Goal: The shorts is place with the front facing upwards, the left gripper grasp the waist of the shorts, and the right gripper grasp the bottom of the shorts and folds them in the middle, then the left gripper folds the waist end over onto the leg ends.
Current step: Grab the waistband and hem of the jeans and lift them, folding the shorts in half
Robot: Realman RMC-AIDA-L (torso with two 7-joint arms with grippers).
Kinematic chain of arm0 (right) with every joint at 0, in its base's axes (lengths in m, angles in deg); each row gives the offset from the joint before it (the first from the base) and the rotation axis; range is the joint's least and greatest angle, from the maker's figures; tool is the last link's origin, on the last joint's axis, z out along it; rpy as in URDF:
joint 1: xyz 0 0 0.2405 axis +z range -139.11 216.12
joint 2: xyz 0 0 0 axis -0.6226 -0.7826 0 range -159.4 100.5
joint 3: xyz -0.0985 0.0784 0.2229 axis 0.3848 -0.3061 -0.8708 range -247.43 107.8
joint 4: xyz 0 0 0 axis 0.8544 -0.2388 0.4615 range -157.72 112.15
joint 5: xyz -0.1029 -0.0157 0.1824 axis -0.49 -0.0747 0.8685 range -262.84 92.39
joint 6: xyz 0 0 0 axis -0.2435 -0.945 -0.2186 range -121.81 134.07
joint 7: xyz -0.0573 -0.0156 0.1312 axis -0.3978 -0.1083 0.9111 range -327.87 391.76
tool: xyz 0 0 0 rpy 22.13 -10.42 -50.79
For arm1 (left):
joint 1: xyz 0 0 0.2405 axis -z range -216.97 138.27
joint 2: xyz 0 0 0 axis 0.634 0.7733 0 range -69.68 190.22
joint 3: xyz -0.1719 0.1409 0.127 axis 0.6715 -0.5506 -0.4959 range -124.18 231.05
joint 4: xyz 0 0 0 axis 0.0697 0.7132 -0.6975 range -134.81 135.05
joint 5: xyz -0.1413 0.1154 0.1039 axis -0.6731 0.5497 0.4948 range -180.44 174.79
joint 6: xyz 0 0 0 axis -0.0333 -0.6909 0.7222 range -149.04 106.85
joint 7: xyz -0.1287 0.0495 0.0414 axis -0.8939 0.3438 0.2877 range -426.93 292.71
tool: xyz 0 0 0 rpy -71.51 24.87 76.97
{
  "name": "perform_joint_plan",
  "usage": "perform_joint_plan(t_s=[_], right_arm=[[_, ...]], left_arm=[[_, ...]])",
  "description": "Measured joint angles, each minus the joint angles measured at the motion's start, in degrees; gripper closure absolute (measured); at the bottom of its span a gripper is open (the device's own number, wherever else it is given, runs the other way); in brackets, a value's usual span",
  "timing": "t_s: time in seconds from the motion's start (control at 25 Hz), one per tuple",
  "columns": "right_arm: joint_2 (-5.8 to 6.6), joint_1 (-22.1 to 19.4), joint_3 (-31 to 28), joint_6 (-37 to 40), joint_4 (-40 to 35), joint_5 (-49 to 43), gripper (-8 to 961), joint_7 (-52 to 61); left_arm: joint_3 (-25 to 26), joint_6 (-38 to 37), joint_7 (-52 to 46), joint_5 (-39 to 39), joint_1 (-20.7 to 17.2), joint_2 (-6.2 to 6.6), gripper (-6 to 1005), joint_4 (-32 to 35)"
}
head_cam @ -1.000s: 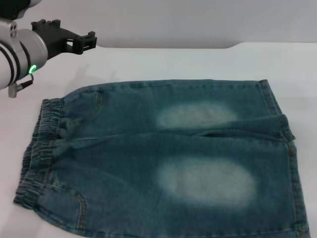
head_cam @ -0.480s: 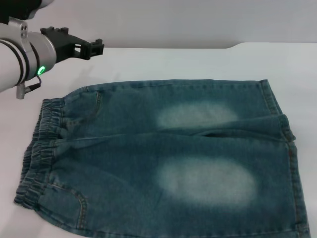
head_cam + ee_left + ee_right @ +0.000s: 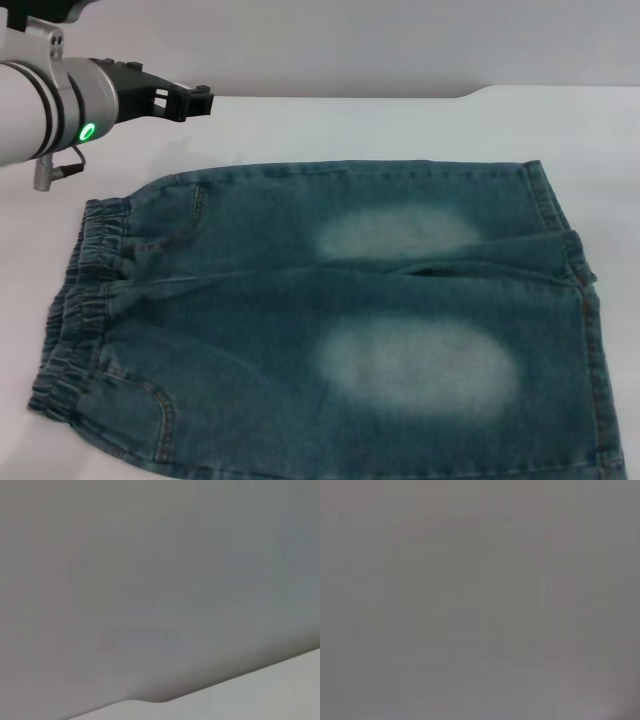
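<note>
Blue denim shorts (image 3: pixel 330 320) lie flat on the white table, front up. Their elastic waist (image 3: pixel 75 300) is at the left and the leg ends (image 3: pixel 580 300) at the right. My left gripper (image 3: pixel 190 98) hovers above the table beyond the waist's far corner, at the upper left of the head view, apart from the cloth. Its silver arm (image 3: pixel 40 110) shows a green light. The left wrist view holds only the grey wall and a strip of table edge. The right gripper is out of view, and its wrist view is plain grey.
The white table (image 3: pixel 400 130) runs behind the shorts to a grey wall (image 3: pixel 350 45). The table's back edge steps up at the right (image 3: pixel 480 92). The shorts reach the bottom edge of the head view.
The left arm has moved only slightly, lowering its gripper a little at the upper left. The shorts have not moved.
</note>
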Motion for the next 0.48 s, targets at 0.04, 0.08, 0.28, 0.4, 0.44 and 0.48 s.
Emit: perform_joint_plan(t_s=[0.04, 0.08, 0.28, 0.4, 0.44, 0.48], right_arm=[[-0.14, 0.0, 0.1, -0.4, 0.6, -3.9, 479, 2.6], [-0.22, 0.0, 0.4, -0.1, 0.8, -6.1, 479, 4.1], [-0.46, -1.6, 3.8, 9.8, -0.5, -9.7, 478, 6.7], [-0.57, -1.5, 5.6, 14.9, -2.9, -9.7, 479, 7.1], [-0.48, -0.5, 5.6, 14.8, -4.2, -9.8, 479, 7.3], [-0.35, 0.7, 5.2, 13.7, -5.2, -9.9, 479, 7.4]], left_arm=[[0.0, -0.1, 0.0, 0.0, 0.1, 0.00, 151, 0.2], [0.0, -0.2, 0.0, 0.0, 0.4, 0.00, 151, 0.7], [0.0, -0.5, 0.2, 0.0, 1.2, -0.04, 151, 1.8], [-0.1, -0.5, 0.2, -0.1, 1.3, -0.07, 151, 1.9], [-0.1, -0.4, 0.2, -0.1, 1.4, -0.06, 151, 1.9], [-0.1, -0.4, 0.2, -0.1, 1.4, -0.06, 151, 1.9]])
